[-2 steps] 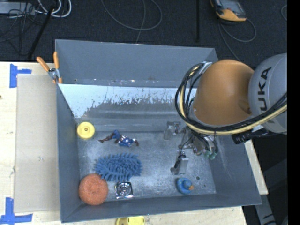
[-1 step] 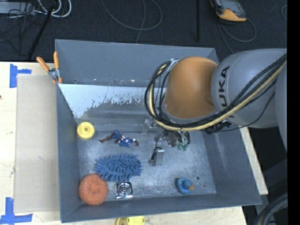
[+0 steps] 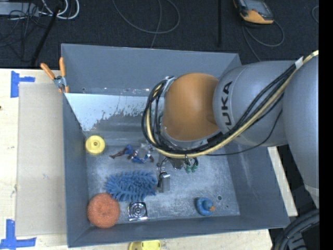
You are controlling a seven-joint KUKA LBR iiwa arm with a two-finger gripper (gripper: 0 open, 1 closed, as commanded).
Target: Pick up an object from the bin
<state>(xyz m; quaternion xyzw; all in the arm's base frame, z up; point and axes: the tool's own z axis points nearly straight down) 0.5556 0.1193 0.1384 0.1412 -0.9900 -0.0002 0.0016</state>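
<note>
My gripper (image 3: 164,181) reaches down from under the orange wrist cover into the middle of the bin. Its lower tip stands at the right edge of a blue spiky brush-like mat (image 3: 130,185) lying on the floor; I cannot tell whether they touch. A small blue and red toy figure (image 3: 132,154) lies just to the upper left of the gripper. To its right, close under the cover, shows a small green thing (image 3: 193,164), partly hidden. Nothing shows held in the gripper.
A yellow round cap-like piece (image 3: 94,145) lies at the left wall. An orange-brown scrubber ball (image 3: 103,210) and a shiny metal coil (image 3: 137,211) sit near the front wall. A small blue and orange thing (image 3: 204,206) lies front right. The arm covers the bin's right rear.
</note>
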